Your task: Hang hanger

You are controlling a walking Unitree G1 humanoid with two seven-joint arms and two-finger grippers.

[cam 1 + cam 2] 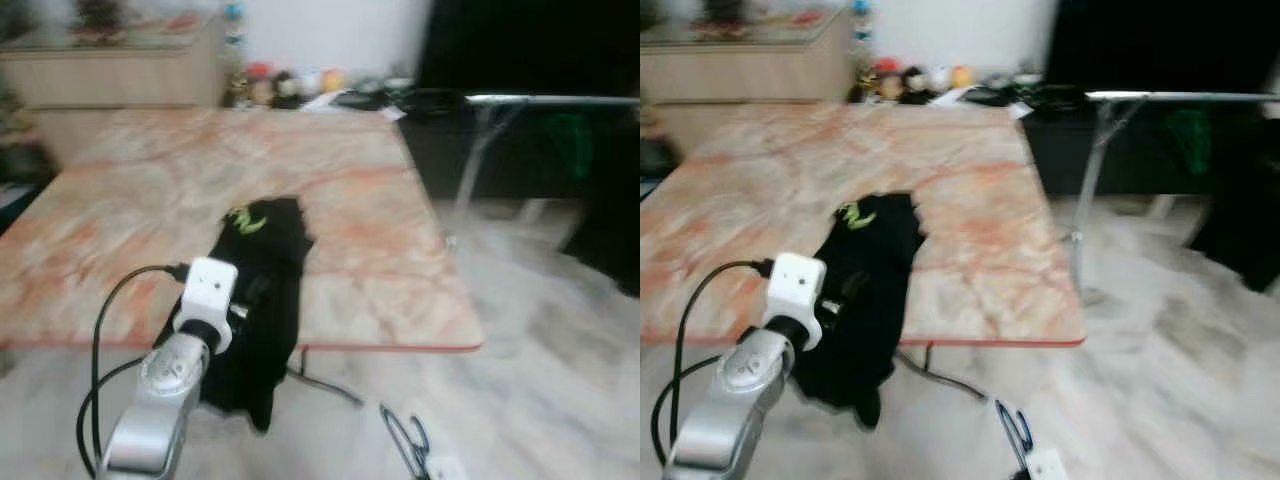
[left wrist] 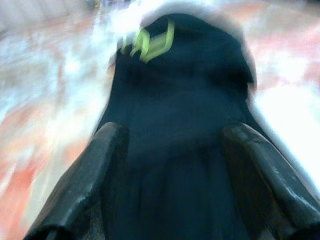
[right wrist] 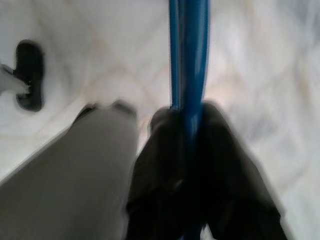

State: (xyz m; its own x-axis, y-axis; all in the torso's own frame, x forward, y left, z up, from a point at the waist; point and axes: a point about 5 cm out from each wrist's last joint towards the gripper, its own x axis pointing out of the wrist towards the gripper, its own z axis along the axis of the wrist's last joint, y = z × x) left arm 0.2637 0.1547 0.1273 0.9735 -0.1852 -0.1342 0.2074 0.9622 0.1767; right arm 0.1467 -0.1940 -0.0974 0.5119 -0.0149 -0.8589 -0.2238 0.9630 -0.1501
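A black garment (image 1: 262, 290) with a yellow-green mark lies on the marble table (image 1: 200, 190) and hangs over its front edge. My left arm (image 1: 190, 350) reaches to it. In the left wrist view my left gripper (image 2: 176, 135) is open, its two black fingers (image 2: 85, 185) spread well above the dark cloth (image 2: 180, 100). A blue hanger (image 1: 405, 440) hangs low over the floor at the lower right. My right gripper (image 3: 187, 112) is shut on the blue hanger (image 3: 188, 55). The frames are blurred.
A silver clothes rail (image 1: 550, 100) on a slanted pole (image 1: 475, 160) stands right of the table, before a dark cabinet. Small toys (image 1: 285, 85) line the far edge, and a wooden sideboard (image 1: 110, 70) stands behind. Pale marble floor (image 1: 540, 330) spreads to the right.
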